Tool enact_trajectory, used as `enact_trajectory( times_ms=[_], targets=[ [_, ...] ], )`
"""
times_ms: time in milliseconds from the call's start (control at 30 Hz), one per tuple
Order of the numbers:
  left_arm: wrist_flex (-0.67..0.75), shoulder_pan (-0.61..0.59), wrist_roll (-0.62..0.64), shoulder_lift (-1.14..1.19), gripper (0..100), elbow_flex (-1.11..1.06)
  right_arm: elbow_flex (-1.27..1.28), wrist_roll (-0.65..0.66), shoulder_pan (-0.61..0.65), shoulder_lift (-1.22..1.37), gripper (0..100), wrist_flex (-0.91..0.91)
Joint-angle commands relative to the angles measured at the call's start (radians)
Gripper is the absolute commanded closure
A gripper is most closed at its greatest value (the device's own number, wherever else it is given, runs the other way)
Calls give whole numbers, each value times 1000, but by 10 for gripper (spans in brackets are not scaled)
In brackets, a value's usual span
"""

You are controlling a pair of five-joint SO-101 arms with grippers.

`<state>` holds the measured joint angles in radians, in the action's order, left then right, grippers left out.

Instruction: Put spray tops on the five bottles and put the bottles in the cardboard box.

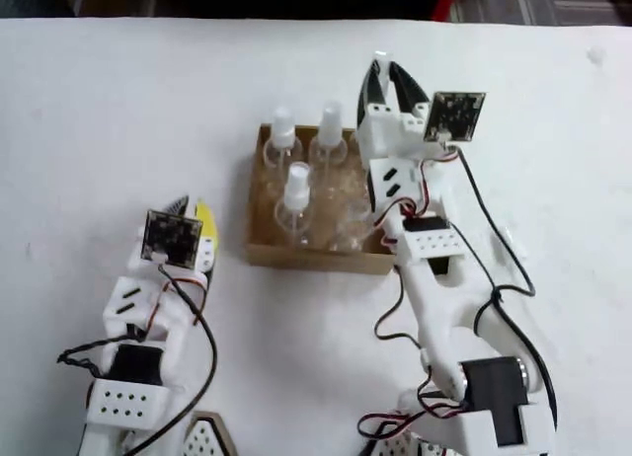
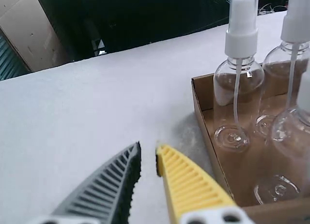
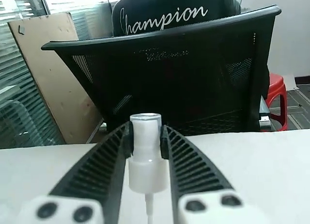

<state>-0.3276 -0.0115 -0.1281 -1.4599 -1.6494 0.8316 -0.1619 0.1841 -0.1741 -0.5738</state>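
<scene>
White spray top (image 3: pixel 145 173) is clamped in right claw (image 3: pixel 145 130), held above tabletop (image 1: pixel 118 101) just beyond cardboard box (image 1: pixel 316 256). Risk: dip tube misses the neck of what looks like an uncapped bottle (image 1: pixel 348 224) & tips it. Right arm is stretched fwd over box. Left claw (image 2: pixel 148 149) is nearly together, empty, low beside box.

Right arm (image 1: pixel 434 298) hides cardboard box (image 1: pixel 259 234) corner; bottles (image 1: pixel 348 227) there too blurred to count. Spray top (image 3: pixel 145 158) tube cut by edge.
</scene>
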Motion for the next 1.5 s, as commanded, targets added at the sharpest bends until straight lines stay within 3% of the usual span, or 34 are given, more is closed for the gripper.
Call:
enact_trajectory(
  times_ms=[0,633,933,1467],
  targets=[
    [23,10,-9,-10,940,5,17,100,-12,10,983,-77],
    [23,10,-9,-10,940,5,120,95,-10,-1,983,-81],
    [25,10,-9,-10,940,5,206,97,-8,-145,983,-76],
    [21,10,-9,-10,940,5,203,97,-2,-85,980,-76]
  ],
)
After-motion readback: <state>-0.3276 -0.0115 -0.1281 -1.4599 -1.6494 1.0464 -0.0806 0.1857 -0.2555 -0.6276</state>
